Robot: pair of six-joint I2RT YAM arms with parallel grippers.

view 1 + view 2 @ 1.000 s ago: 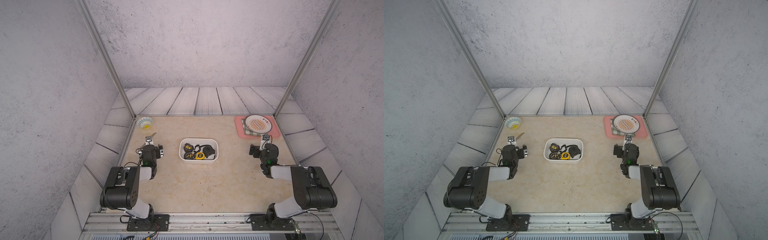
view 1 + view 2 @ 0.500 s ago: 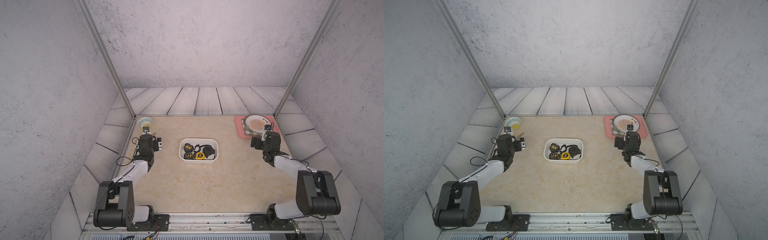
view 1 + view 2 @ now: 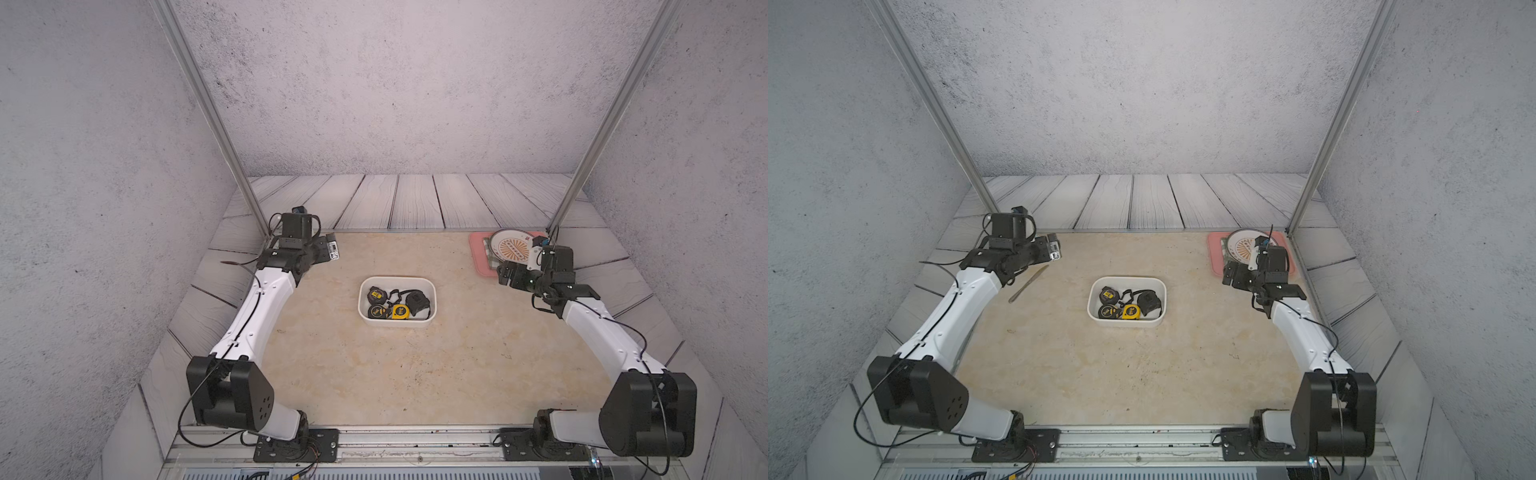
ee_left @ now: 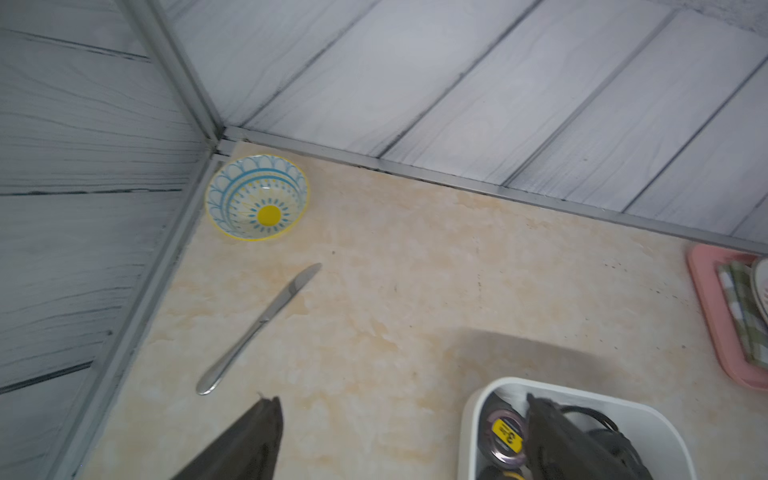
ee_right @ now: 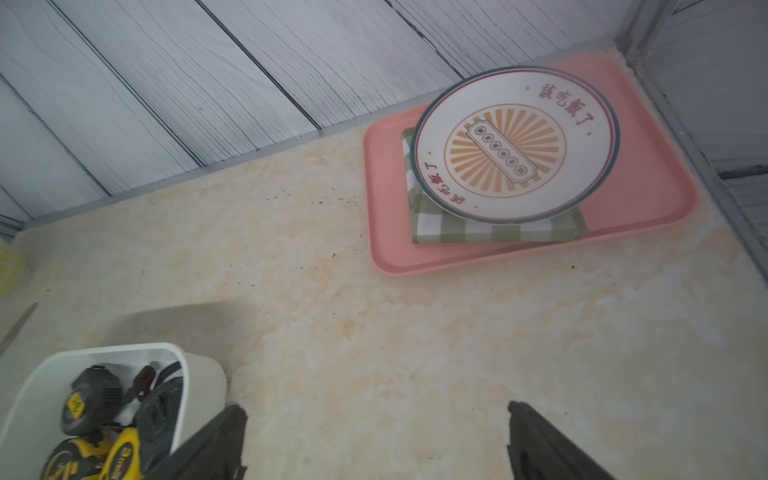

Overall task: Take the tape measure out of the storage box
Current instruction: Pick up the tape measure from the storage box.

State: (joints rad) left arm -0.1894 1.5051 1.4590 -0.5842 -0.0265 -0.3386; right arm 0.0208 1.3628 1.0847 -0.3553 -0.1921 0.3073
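Beige tabletop (image 3: 374, 374) holds storage box (image 3: 397, 323) w/ tape measures (image 3: 400, 311); L+R jaws spread, empty.

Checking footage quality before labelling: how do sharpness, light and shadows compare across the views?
In both top views: even light, sharp, tape measures in the storage box distinct. Left wrist view: soft throughout, knife edges fuzzy, grey shadow beside the box. Right wrist view: also soft, yet the plate lettering reads.
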